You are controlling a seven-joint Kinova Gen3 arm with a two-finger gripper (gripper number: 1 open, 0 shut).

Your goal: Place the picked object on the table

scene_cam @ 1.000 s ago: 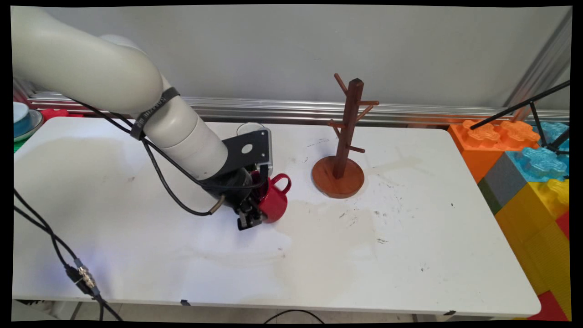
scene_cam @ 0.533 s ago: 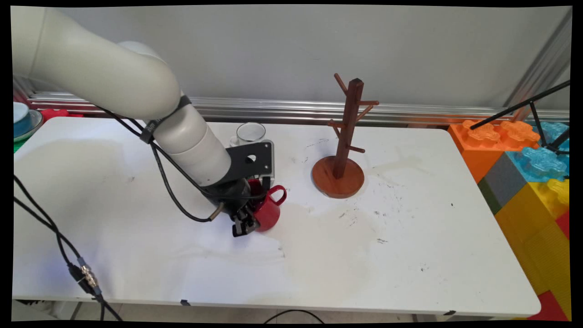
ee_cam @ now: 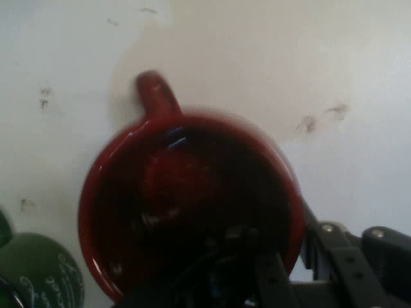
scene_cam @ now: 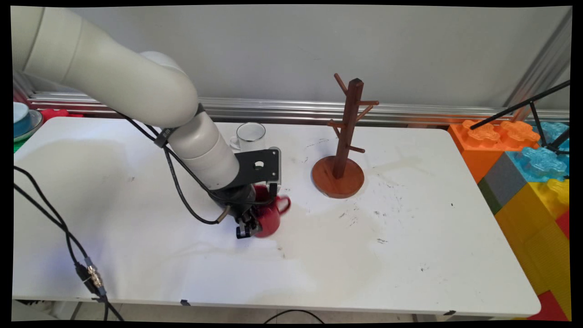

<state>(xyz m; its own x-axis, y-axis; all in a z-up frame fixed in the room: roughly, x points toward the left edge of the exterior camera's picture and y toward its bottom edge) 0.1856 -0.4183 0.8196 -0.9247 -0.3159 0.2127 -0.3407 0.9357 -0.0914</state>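
I have the black two-finger gripper [scene_cam: 248,225] low over the white table [scene_cam: 410,255], clamped on the rim of a glossy red ceramic mug [scene_cam: 268,218]. In the hand view 1 finger sits inside the mug [ee_cam: 192,205] against its wall and the other linkage runs outside it at the lower right, so the wall is pinched between them. The mug sits left of the table's centre, close to the tabletop; I cannot tell whether its base touches the surface. Its handle points to the right, toward the dark brown wooden mug tree with a round base [scene_cam: 339,175], which stands apart from it.

Just behind the arm's wrist stands a white cup [scene_cam: 250,135], upright near the table's far edge. In the hand view a rounded dark green object with pale lettering [ee_cam: 38,273] shows at the lower left corner, beside the mug; I cannot make out what it is. Off the table's right end are large orange, blue and yellow plastic building blocks [scene_cam: 524,155].
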